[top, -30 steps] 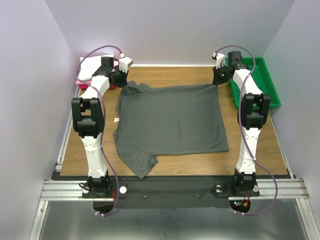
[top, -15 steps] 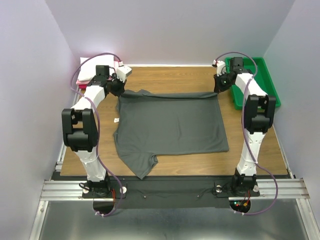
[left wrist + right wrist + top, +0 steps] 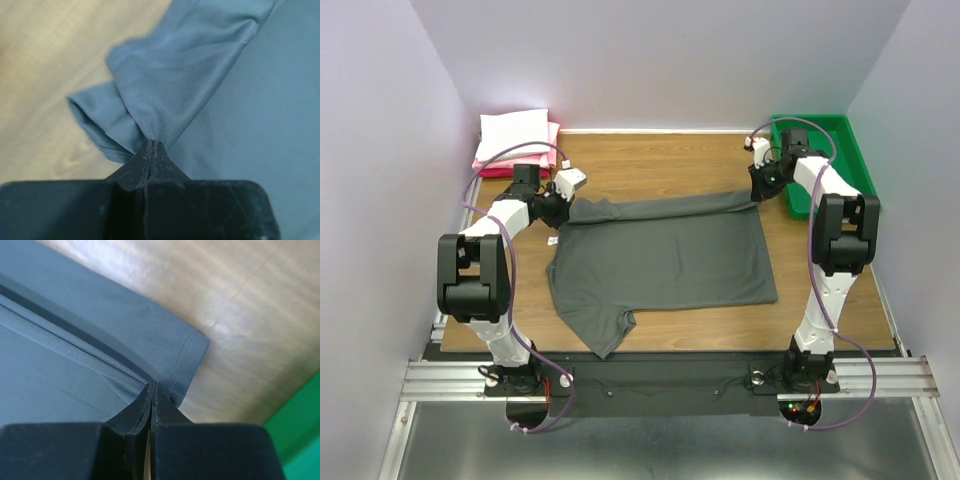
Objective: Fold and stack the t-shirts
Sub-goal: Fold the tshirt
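Left pincer and right pincer each clamp a far corner of the charcoal t-shirt — first fold nearly laid down; folded white and pink shirts already stacked.

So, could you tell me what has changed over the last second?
Both the left gripper and right gripper, shut on the far edge of the dark grey t-shirt, drew it toward the arm bases, folding a strip over the shirt. No grip was taken or released. The shirt's near half, the folded white and pink shirts and the green tray stayed put.
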### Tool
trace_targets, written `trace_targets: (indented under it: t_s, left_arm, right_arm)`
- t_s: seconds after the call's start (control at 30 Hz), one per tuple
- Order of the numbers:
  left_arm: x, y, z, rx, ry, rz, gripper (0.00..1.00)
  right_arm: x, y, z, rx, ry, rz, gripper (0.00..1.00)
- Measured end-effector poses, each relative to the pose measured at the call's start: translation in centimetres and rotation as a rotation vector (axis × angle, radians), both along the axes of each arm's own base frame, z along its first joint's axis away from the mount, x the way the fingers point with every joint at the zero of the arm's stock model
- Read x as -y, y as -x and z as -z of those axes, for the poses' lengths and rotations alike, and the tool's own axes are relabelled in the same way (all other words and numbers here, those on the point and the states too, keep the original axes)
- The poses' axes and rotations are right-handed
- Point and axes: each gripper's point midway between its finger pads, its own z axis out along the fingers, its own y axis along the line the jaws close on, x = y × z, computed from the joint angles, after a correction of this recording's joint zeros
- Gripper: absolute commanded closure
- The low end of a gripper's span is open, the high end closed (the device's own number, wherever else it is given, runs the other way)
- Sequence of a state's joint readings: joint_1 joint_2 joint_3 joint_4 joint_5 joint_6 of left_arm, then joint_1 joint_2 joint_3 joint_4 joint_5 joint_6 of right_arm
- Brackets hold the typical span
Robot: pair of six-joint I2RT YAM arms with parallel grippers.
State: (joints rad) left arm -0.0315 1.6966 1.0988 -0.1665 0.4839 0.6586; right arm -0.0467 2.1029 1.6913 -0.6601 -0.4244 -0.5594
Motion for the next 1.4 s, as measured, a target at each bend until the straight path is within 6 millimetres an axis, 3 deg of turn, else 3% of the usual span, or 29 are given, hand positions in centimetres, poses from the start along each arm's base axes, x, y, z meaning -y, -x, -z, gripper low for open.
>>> trace_targets:
  t_s: [0.03,0.07,0.1,0.13,0.2,0.3,0.43,0.57,0.7,0.77,0.83,1.07,1.17,1.2,1.3,1.4]
  left_arm:
    - [0.0,0.3,0.4,-0.011,-0.003,-0.001,1.00]
    - [-0.1,0.7,1.0,-0.023,-0.006,0.001,0.95]
    - [-0.1,0.9,1.4,-0.033,-0.011,0.002,0.82]
    - [-0.2,0.9,1.6,-0.038,-0.015,0.003,0.76]
    - [-0.2,1.0,2.4,-0.053,-0.028,0.012,0.64]
    - [-0.2,1.7,3.0,-0.095,-0.027,0.027,0.56]
    - [0.3,0.9,1.3,-0.085,0.004,0.038,0.55]
    - [1.4,-2.4,-3.5,-0.002,0.078,0.026,0.54]
    - [2.2,-6.2,-5.8,0.048,0.146,-0.004,0.54]
    - [2.5,-7.3,-5.1,0.031,0.169,-0.017,0.53]
    - [2.7,-7.7,-3.1,-0.023,0.190,-0.033,0.53]
    - [3.1,-6.7,3.3,-0.215,0.225,-0.082,0.53]
    - [3.3,-6.4,3.8,-0.242,0.234,-0.090,0.64]
    - [3.4,-6.4,3.7,-0.242,0.239,-0.089,0.75]
    - [3.5,-6.6,3.4,-0.236,0.251,-0.084,0.92]
    - [3.8,-6.6,3.1,-0.230,0.260,-0.072,0.97]
  right_arm:
    - [0.0,0.3,0.3,-0.009,0.000,-0.002,0.99]
    - [0.0,0.5,0.6,-0.017,0.000,-0.006,0.90]
    - [0.0,0.7,0.8,-0.022,0.001,-0.008,0.82]
    - [-0.1,0.8,0.9,-0.024,0.001,-0.012,0.67]
    - [0.0,0.9,1.1,-0.028,0.003,-0.016,0.52]
    - [0.0,1.1,1.3,-0.035,0.002,-0.016,0.43]
    - [-0.5,0.9,0.6,-0.037,-0.033,-0.008,0.44]
    - [-1.5,-0.7,-2.6,0.012,-0.103,0.004,0.54]
    - [-2.1,-2.2,-5.1,0.066,-0.136,0.012,0.57]
    - [-2.4,-2.5,-5.4,0.067,-0.153,0.021,0.57]
    - [-2.5,-2.5,-4.9,0.052,-0.163,0.026,0.58]
    - [-2.6,-2.1,-2.1,-0.027,-0.177,0.046,0.58]
    - [-2.6,-2.1,-2.1,-0.029,-0.177,0.046,0.59]
    - [-2.6,-2.1,-2.0,-0.029,-0.177,0.047,0.59]
    - [-2.6,-2.0,-2.0,-0.032,-0.177,0.047,0.59]
    - [-2.6,-2.0,-2.0,-0.033,-0.177,0.047,0.59]
